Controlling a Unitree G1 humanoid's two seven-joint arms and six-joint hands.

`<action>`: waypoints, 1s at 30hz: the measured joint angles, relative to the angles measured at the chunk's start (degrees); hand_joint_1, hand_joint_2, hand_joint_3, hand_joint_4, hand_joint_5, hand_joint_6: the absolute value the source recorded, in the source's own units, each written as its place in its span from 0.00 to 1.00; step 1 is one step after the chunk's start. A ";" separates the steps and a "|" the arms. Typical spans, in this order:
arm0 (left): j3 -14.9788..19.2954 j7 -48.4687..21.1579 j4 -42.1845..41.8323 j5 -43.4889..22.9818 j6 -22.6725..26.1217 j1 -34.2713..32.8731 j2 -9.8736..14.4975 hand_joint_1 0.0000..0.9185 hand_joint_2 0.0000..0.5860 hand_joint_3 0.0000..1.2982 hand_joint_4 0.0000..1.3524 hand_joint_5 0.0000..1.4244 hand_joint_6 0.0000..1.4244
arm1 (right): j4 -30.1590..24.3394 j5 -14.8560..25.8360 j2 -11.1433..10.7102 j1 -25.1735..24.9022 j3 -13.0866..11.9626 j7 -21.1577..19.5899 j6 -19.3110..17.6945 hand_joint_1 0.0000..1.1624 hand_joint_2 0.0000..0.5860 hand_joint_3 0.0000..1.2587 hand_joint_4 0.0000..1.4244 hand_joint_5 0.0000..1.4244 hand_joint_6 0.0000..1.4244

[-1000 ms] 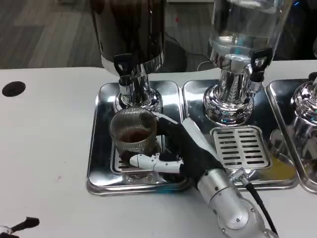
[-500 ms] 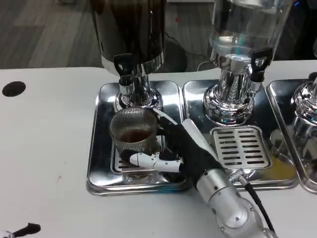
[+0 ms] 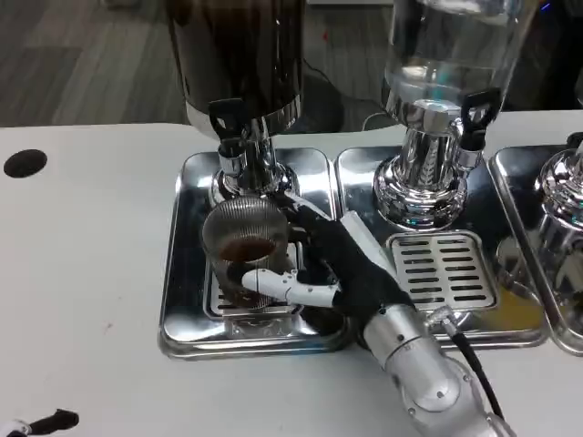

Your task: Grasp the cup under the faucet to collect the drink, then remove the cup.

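Looking down, we have the white table (image 3: 82,264) running across the whole scene, and on it a row of shiny steel trays. Biggest thing up top is the dark dispenser (image 3: 239,64), its tank full of brown drink, standing at the back of the left tray (image 3: 182,273). Beside it rises the clear dispenser (image 3: 446,55) on the middle tray (image 3: 364,182), with a slotted grate (image 3: 444,270) in front of its chrome base. A third chrome base (image 3: 565,196) peeks in at the far right edge.

Now to the action: our right forearm (image 3: 424,373) comes in from the lower right, silver, a black cable trailing off it. The right hand (image 3: 342,264) is wrapped around the cup (image 3: 244,250), one white finger curling across the front, others reaching round the far side, so we call that a firm hold. The cup is ribbed glass, upright, sitting over the left tray's grate, right below the faucet (image 3: 230,137) with its black lever. Brown drink shows inside it, part way up.

Over at far left, a black hole (image 3: 25,163) in the tabletop. Bottom left corner, just a tip of the left hand (image 3: 36,424) shows; we cannot tell how its fingers lie.
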 measured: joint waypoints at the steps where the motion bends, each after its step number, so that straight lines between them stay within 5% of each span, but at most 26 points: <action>1: 0.00 -0.13 0.00 -0.01 0.20 -0.15 0.01 0.01 0.23 0.32 0.26 0.30 0.44 | 0.20 0.04 0.00 -0.06 0.00 0.07 -0.15 0.57 0.16 0.11 0.11 0.15 0.04; 17: -0.22 -1.51 -0.02 -0.01 2.18 -2.04 0.25 0.01 0.23 0.32 0.26 0.30 0.44 | 1.45 0.55 0.09 -0.46 -0.25 1.05 -2.63 0.57 0.16 0.13 0.13 0.16 0.04; 30: -0.21 -1.68 0.05 -0.05 2.32 -2.21 0.41 0.01 0.24 0.32 0.26 0.30 0.44 | 3.55 0.43 1.34 -0.85 -0.31 -0.14 -4.22 0.58 0.16 0.24 0.21 0.23 0.11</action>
